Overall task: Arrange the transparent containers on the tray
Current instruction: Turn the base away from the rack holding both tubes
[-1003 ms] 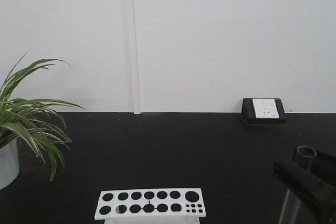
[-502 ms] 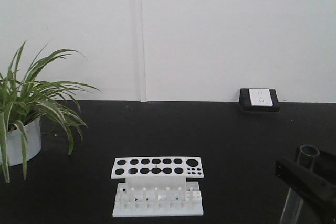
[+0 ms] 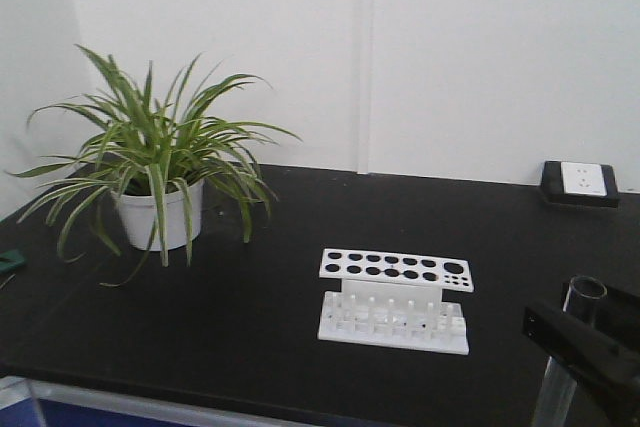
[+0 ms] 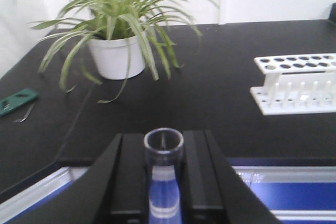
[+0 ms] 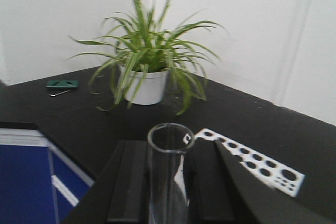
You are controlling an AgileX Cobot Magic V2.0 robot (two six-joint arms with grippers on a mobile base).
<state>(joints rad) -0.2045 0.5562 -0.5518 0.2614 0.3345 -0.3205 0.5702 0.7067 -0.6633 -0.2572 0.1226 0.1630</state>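
Observation:
Each gripper holds one transparent container, a slim clear glass test tube. In the left wrist view my left gripper is shut on an upright tube, open rim up, over the table's front edge. My right gripper is shut on a second tube in the right wrist view. At the front view's bottom right corner a black gripper, apparently the right one, holds that tube, right of the rack. The tray is out of view.
An empty white test tube rack stands mid-table on the black top. A potted spider plant sits at the back left, a small green object at the far left edge, a wall socket behind. Blue cabinet fronts lie below the table edge.
The front view has pulled back and swung left: the rack and plant slid right and up in the picture. The gripper with its tube keeps its place at the lower right.

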